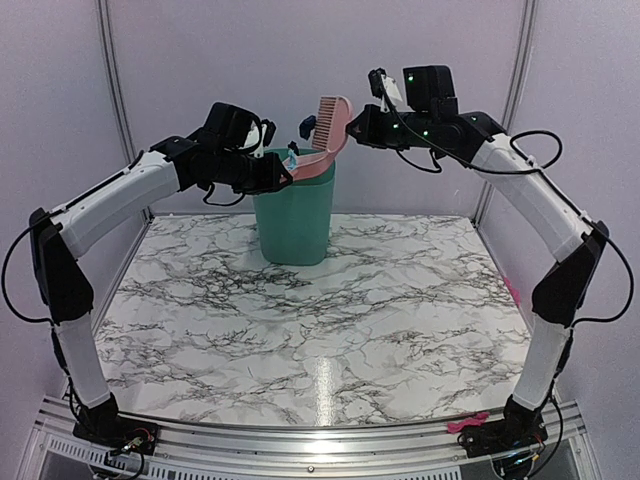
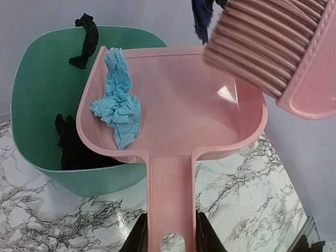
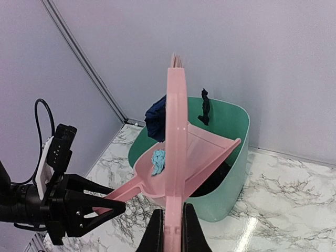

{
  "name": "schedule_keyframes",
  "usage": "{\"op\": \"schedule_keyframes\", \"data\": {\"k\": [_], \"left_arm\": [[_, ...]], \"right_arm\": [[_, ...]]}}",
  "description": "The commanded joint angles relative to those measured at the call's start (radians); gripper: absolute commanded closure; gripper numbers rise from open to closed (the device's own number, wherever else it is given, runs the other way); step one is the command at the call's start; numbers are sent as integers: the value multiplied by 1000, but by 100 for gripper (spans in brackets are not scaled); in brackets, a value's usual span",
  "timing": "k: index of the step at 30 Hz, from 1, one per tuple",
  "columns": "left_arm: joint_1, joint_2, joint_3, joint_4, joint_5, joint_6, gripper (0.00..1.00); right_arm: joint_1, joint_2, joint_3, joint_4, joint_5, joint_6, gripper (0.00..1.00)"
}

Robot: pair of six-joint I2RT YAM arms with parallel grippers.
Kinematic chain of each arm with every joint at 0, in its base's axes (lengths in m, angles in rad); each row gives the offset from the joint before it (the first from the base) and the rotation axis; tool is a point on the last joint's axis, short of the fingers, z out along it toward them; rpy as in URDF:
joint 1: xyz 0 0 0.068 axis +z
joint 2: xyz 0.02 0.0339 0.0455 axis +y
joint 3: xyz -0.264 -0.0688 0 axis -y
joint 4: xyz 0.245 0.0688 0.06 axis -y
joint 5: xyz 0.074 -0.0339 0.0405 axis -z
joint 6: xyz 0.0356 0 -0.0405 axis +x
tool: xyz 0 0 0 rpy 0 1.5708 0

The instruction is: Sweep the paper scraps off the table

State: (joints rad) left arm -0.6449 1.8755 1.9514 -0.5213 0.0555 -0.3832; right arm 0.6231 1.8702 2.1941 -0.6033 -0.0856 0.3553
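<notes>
Left tool [image 2: 170,239] grips the dustpan [image 2: 178,105] handle; right tool [image 3: 172,233] is clamped on the brush [image 2: 268,47]. A blue scrap [image 2: 118,105] lies in the dustpan above the bin [image 2: 37,94]. Tip it steeper and rake the scrap out.

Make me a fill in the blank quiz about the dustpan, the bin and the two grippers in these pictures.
The left gripper holds the pink dustpan by its ____.
The paper scrap lying in the dustpan is light ____.
The bin below the dustpan is ____.
The right gripper is shut on the pink ____.
Missing words: handle, blue, green, brush.
</notes>
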Motion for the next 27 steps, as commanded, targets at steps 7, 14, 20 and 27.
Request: {"op": "schedule_keyframes", "data": {"k": [7,14,20,27], "left_arm": [[24,-23,51,21,-3,-27,100],[64,-30,42,22,3,-46,100],[72,-33,41,29,15,-52,100],[80,-31,34,33,27,-78,100]], "right_arm": [[-6,-38,16,-171,3,-2,100],[-5,-40,38,-227,2,-10,100],[-5,-23,45,-231,-26,-10,100],[-5,-16,22,-186,-60,-18,100]]}}
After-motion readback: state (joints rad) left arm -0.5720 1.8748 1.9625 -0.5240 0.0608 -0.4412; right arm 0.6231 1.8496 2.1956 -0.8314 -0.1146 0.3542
